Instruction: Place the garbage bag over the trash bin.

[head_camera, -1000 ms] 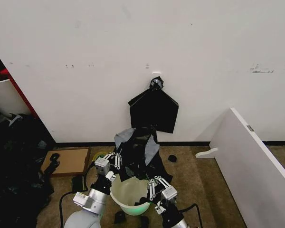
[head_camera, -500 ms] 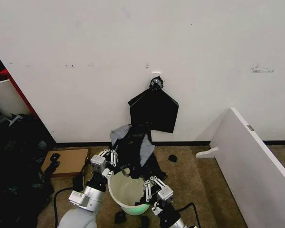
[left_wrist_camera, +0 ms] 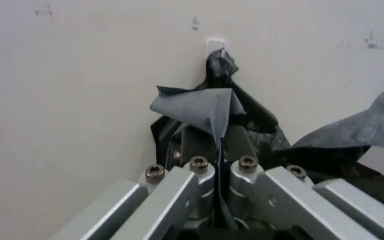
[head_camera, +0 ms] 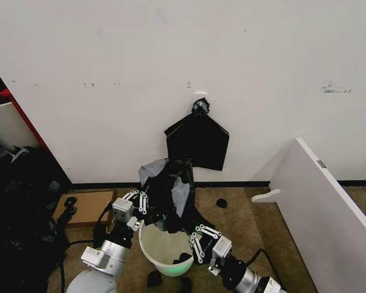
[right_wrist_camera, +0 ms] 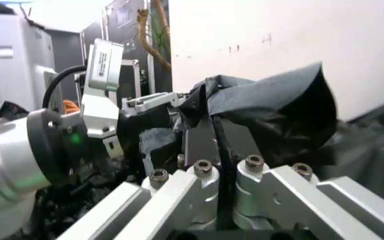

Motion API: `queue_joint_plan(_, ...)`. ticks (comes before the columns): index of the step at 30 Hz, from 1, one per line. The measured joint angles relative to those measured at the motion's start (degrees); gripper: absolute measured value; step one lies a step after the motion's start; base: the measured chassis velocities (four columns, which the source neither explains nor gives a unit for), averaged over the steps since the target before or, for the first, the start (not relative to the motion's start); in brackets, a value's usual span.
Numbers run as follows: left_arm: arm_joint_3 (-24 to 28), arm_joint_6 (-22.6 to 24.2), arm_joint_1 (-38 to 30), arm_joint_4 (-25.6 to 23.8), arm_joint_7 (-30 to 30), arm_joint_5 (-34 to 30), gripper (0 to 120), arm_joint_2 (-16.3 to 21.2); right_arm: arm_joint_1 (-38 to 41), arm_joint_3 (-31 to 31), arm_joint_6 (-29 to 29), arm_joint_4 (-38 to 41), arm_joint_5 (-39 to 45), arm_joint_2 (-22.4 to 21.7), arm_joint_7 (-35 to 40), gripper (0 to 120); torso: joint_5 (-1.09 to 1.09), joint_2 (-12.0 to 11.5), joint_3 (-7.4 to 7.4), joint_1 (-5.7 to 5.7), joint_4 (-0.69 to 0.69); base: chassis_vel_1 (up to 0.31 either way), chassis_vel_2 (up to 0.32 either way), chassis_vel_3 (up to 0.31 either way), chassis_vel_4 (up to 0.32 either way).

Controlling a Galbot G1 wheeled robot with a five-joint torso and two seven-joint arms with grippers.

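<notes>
The garbage bag (head_camera: 168, 194), black and crinkled with grey sheen, hangs bunched above the far rim of the trash bin (head_camera: 160, 250), a cream-white bucket with a greenish base. My left gripper (head_camera: 136, 202) is shut on the bag's left edge, just left of the bin. My right gripper (head_camera: 202, 239) is shut on the bag's right edge, over the bin's right rim. In the left wrist view, a fold of the bag (left_wrist_camera: 202, 104) rises from between the closed fingers (left_wrist_camera: 199, 172). In the right wrist view, the bag (right_wrist_camera: 272, 112) is pinched likewise.
A flat black bundle of bags (head_camera: 198, 141) hangs from a wall hook behind the bin. A white board (head_camera: 326, 204) leans at the right. A cardboard piece (head_camera: 85, 206) and a heap of dark bags (head_camera: 18, 207) lie at the left. Small black scraps dot the carpet.
My left gripper has drawn its edge of the bag left and slightly up. My right gripper has shifted a little right. The bag is stretched wider between them.
</notes>
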Motion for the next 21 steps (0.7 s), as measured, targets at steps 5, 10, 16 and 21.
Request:
queue_joint_plan(5, 0.13, 0.6, -0.03, 0.23, -0.44, 0.65, 0, -0.16, 0.46, -1.27, -0.2, -1.18, 0.83, 0.56, 0.51, 0, 0.0, 0.0, 0.0, 0.0, 0.0, 0.0, 0.0, 0.0, 0.0)
queue_joint_plan(10, 0.28, 1.77, -0.28, 0.37, -1.28, 1.22, 0, -0.22, 1.17, -2.31, -0.3, -2.75, 1.14, 1.3, 1.02, 0, 0.0, 0.0, 0.0, 0.0, 0.0, 0.0, 0.0, 0.0, 0.0)
queue_joint_plan(16, 1.15, 3.84, -1.35, 2.73, -2.98, 2.2, 0, -0.57, 2.81, -4.21, -0.54, -6.26, 1.26, 3.06, 1.84, 0, 0.0, 0.0, 0.0, 0.0, 0.0, 0.0, 0.0, 0.0, 0.0)
queue_joint_plan(21, 2.04, 2.6, -2.17, 9.14, -2.53, -0.76, 0, -1.73, 3.97, -1.06, -0.36, -10.36, -2.77, 2.86, 2.89, 0, 0.0, 0.0, 0.0, 0.0, 0.0, 0.0, 0.0, 0.0, 0.0)
